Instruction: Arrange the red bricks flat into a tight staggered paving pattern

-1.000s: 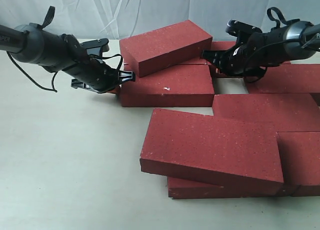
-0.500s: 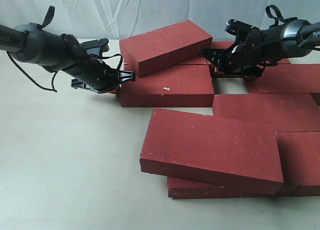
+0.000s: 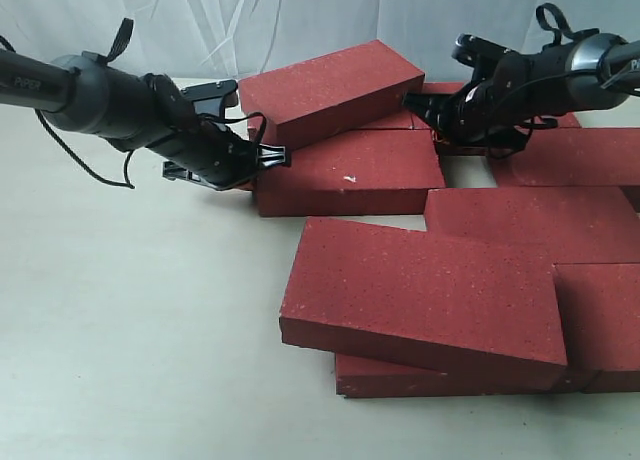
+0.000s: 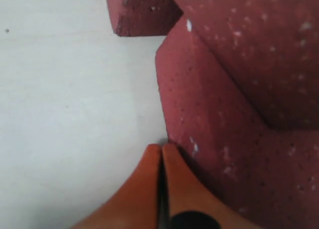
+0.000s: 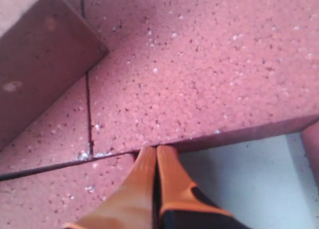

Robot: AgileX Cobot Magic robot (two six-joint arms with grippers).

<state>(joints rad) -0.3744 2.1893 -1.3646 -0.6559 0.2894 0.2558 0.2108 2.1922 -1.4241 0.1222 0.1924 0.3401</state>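
Observation:
Several red bricks lie on the pale table. The brick with a white chip (image 3: 345,172) lies flat, and a second brick (image 3: 330,88) leans tilted on its far edge. My left gripper (image 3: 284,158) is shut and empty, its tips (image 4: 161,147) pressed against the chipped brick's left end (image 4: 199,119). My right gripper (image 3: 425,115) is also shut and empty, tips (image 5: 155,149) against the edge of a flat back brick (image 5: 214,79) where two bricks meet. In front, a large brick (image 3: 425,300) rests tilted on a lower one (image 3: 450,377).
Flat bricks (image 3: 535,220) (image 3: 580,155) (image 3: 605,320) fill the right side. Bare table (image 3: 130,320) spreads over the left and front. A white cloth backdrop (image 3: 300,15) hangs behind. A small gap (image 3: 470,175) shows between the back bricks.
My left gripper has moved right, pushing the chipped brick right with the leaning brick still on it. The right gripper has shifted slightly at the back bricks.

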